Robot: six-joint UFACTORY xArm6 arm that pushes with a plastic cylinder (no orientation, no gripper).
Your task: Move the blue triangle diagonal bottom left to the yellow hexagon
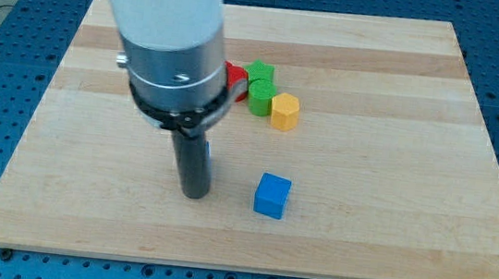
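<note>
The yellow hexagon (284, 111) sits on the wooden board (395, 173), right of the middle. My tip (194, 193) rests on the board to the hexagon's lower left, left of a blue cube (272, 196). A thin sliver of blue (208, 156) shows at the rod's right edge. It is most likely the blue triangle, almost wholly hidden behind the rod. I cannot tell whether the tip touches it.
Two green blocks (260, 74) (260, 97) stand just left of and above the hexagon. A red block (235, 76) lies left of them, partly hidden by the arm's body. The arm's wide housing (171, 48) covers the board's upper left.
</note>
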